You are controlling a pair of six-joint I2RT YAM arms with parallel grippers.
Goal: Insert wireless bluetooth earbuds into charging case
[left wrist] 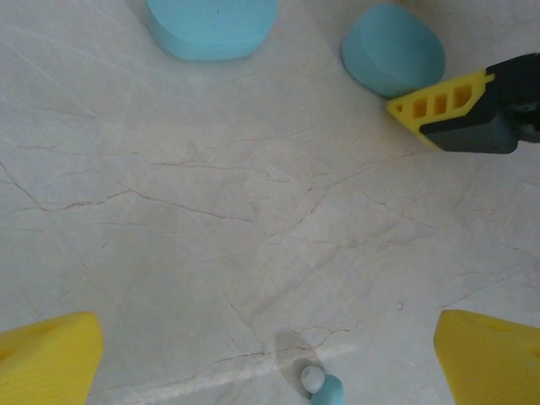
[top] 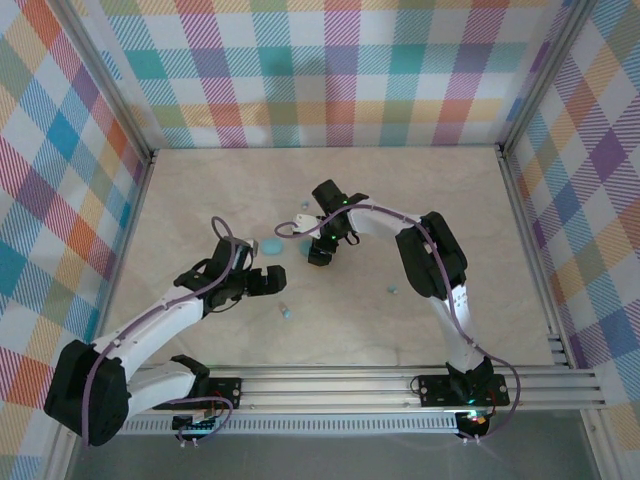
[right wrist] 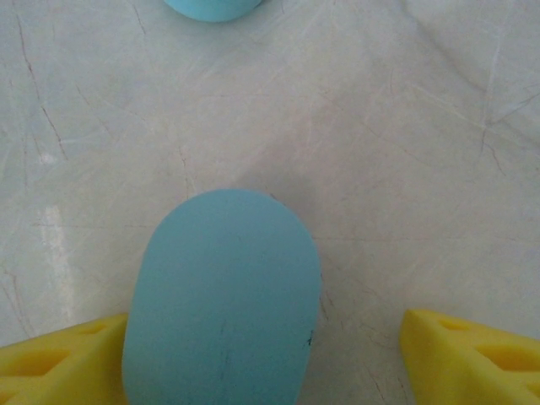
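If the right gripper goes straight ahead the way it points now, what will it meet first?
The right gripper would likely meet the light blue disc lying between its open fingers, then the table. Depth is unclear.

top camera high behind the arm bases [top: 445, 385], looking down over the whole worktop [top: 450, 200], left wrist camera low, facing the blue case [left wrist: 392, 51] nearby, right wrist camera close above that same case [right wrist: 221, 295]

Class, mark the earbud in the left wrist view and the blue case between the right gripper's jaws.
earbud [left wrist: 321, 385], left wrist view, on its middle.
blue case [right wrist: 221, 295], right wrist view, middle of its top face.
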